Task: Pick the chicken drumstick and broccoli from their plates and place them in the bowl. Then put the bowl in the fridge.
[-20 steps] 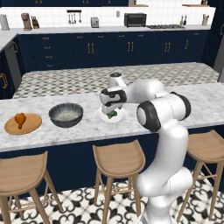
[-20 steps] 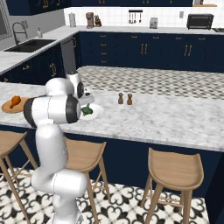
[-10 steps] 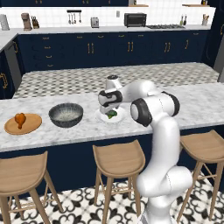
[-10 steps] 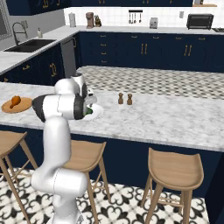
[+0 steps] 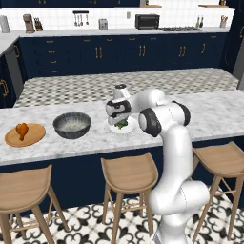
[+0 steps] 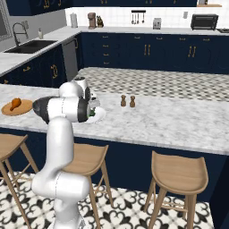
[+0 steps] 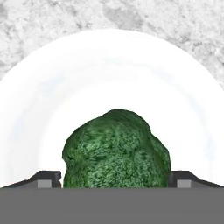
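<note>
You are at the first pick. Your gripper (image 7: 113,183) is down over the round white plate (image 7: 109,74), and the small dark green broccoli floret (image 7: 116,151) sits directly between its two dark fingertips (image 7: 46,179), one on either side, with the floret's bulk spreading just ahead of them. The jaws stand wide, straddling the floret, and no pinch on it is visible, so treat the floret as not gripped.

From the left base view, the round dark grey ribbed bowl (image 5: 71,125) sits just beside the gripper (image 5: 118,120) on the marble counter (image 5: 214,114), and further off on that same side lies the tan wooden plate (image 5: 33,138) carrying the small orange-brown drumstick (image 5: 21,129). Both are well apart from your fingers. The bowl looks empty inside.

Your next move, as I judge it, is to bring the fingers in on the floret until it is firmly held, then lift straight off the plate before swinging across to the bowl. Watch for the rounded floret slipping out as the fingers meet it.
</note>
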{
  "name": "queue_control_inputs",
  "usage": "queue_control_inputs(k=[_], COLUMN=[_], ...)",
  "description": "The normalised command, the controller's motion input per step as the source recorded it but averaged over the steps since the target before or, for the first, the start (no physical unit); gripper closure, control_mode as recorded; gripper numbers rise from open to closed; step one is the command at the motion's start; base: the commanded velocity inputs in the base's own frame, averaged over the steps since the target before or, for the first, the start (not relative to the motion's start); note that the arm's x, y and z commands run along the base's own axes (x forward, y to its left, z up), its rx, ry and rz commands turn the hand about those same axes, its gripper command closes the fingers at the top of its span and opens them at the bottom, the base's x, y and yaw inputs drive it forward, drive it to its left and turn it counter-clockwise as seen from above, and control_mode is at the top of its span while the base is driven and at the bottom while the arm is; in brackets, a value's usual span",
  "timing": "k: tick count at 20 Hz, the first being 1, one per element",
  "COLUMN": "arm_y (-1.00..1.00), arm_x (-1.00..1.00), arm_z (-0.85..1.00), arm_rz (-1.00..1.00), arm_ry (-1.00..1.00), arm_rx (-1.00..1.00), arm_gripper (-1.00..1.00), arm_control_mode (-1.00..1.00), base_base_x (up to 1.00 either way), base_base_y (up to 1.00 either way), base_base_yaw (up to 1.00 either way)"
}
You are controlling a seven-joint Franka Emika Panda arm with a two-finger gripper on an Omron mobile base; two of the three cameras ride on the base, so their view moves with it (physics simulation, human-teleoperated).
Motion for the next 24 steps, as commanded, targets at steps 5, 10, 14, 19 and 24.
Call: queue_control_inputs(k=[5,10,14,19,24], arm_y=[0.0,0.03,0.3,0.38,0.62], arm_x=[0.0,-0.32,-0.55,-0.56,-0.4], arm_z=[-0.26,0.16,0.88,0.91,0.77], arm_rz=[0.02,0.0,0.0,-0.01,0.0], arm_ry=[-0.06,-0.19,-0.27,-0.17,-0.02], arm_rx=[0.0,0.01,0.03,0.09,0.2], arm_gripper=[1.0,1.0,1.0,1.0,1.0], arm_control_mode=[-1.0,-1.0,-1.0,-1.0,-1.0], base_base_x=[0.0,0.0,0.0,0.0,0.0], base_base_y=[0.0,0.0,0.0,0.0,0.0], base_base_yaw=[0.0,0.0,0.0,0.0,0.0])
